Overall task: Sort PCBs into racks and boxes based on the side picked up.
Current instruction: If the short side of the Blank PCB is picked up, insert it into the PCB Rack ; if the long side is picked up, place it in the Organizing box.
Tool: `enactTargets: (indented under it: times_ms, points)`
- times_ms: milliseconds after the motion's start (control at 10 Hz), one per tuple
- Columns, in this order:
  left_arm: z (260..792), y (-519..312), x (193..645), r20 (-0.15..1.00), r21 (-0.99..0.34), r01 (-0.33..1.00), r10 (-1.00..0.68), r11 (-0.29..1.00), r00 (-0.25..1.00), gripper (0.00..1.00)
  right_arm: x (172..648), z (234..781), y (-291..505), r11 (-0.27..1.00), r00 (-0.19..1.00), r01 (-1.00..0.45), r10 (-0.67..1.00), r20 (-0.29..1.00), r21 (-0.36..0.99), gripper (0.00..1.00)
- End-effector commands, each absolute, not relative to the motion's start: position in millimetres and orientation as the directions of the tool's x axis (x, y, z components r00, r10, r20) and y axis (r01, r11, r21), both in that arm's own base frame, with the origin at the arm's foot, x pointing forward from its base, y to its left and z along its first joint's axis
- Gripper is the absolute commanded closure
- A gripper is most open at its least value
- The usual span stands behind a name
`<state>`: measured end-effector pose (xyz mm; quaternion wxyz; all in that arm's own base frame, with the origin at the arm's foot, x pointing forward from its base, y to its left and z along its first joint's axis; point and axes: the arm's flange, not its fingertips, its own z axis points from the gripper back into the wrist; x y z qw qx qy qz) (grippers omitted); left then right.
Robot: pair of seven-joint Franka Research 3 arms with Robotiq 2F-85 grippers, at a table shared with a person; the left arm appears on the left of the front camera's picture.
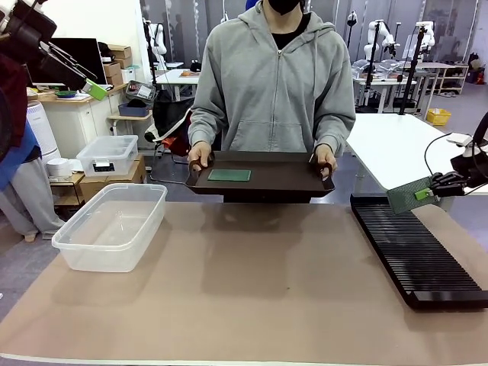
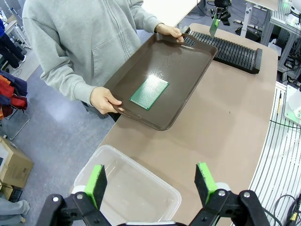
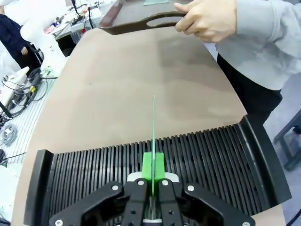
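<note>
**Step in hand: seating a board in the rack**

The rack [image 1: 415,255] lies flat on the right part of the table [image 1: 252,305], its narrow slots running across its width. The right gripper [image 1: 441,185] hangs above the rack's far end, fingers clenched on the held PCB [image 1: 406,197] near one edge. In the right wrist view this board is edge-on, roughly parallel to the slots, and not yet touching the rack.

Judged procedure:
1. Keep the board's plane in line with the slots; a small twist would bridge two ribs.
2. Centre the lower edge over one slot (the slots are close-set, so a neighbouring slot is easily entered).
3. Lower straight down, and release only once the edge is seated.

**Surroundings and obstructions**

- The box [image 1: 114,225], a clear tub, stands on the left part of the table, well apart from the rack, with nothing in it.
- The tray [image 1: 259,183], dark brown, is held by the person at the far table edge. The second PCB [image 1: 229,175] lies flat on it.
- The left gripper [image 2: 150,181] hovers over the box, jaws spread and carrying nothing.
- The person's hand [image 2: 169,32] on the tray handle is near the rack's far end. This corner is the likeliest thing to crowd the descent.
</note>
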<state>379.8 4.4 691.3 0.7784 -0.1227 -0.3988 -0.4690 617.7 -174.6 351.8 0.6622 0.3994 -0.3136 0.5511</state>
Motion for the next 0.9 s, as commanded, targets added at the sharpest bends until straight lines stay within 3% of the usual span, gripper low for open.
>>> enactTargets:
  times_ms: [0, 800]
  points:
    - [691.1, 4.8, 378.9, 0.735, 0.180, 0.833, -0.634, 0.523, 0.239, 0.00, 637.8, 343.1, -178.1, 0.049, 0.156, -0.987, 0.495, 0.855, 0.152, 0.98]
    - [691.1, 4.8, 378.9, 0.735, 0.180, 0.833, -0.634, 0.523, 0.239, 0.00, 668.4, 316.3, -168.0, 0.004, 0.109, -0.992, 0.514, 0.851, 0.125, 0.98]
